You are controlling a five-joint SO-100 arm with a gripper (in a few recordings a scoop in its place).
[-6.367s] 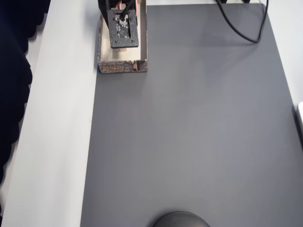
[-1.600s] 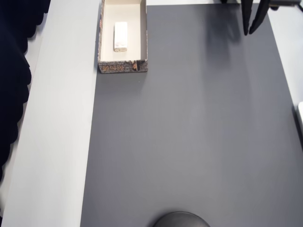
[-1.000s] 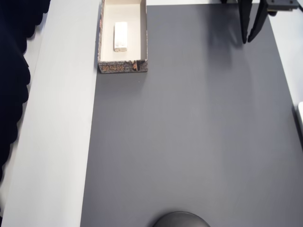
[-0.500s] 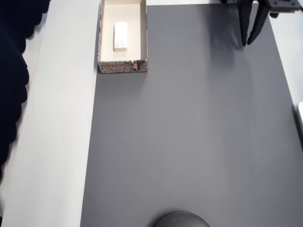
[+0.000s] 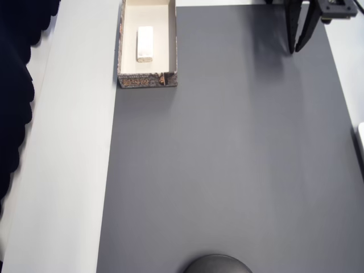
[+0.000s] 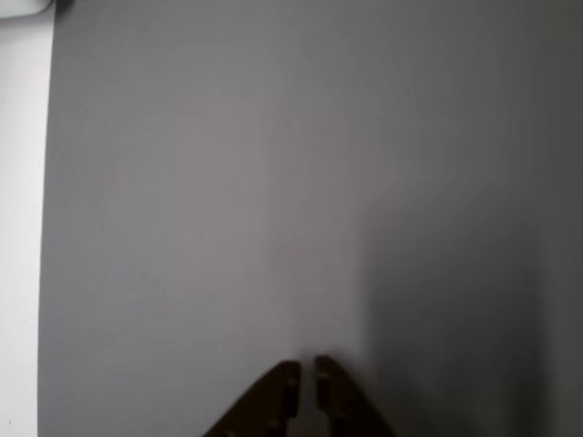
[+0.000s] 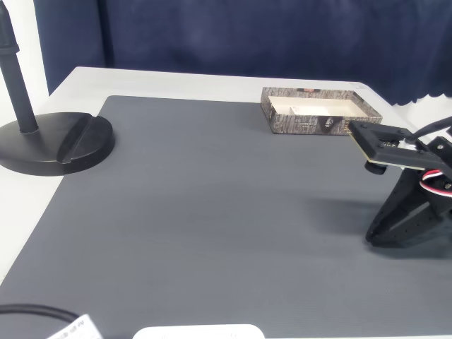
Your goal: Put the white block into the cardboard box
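The pincer (image 5: pixel 297 46) sits at the top right of the overhead view, its two dark fingers (image 5: pixel 291 28) tapering to points that nearly meet over the grey mat (image 5: pixel 227 170). In the wrist view the pincer (image 6: pixel 307 367) shows the same narrow slit between its tips, so it is drawn closed and carries nothing. In the fixed view the pincer (image 7: pixel 381 229) rests low at the right edge of the mat, with a black camera plate (image 7: pixel 385 145) mounted above it.

Well apart from it, at the top left of the overhead view, stands the cardboard box (image 5: pixel 173 45) (a shallow tray with a cream interior and brown patterned walls). The white block (image 5: pixel 145 44) lies flat inside it, lengthwise along the box, apart from the walls. The dark marks on the box's near wall are too small to read as writing. In the fixed view the cardboard box (image 7: pixel 304 123) sits at the far side of the mat.

A round black stand base (image 7: pixel 56 145) rests at the left of the fixed view.
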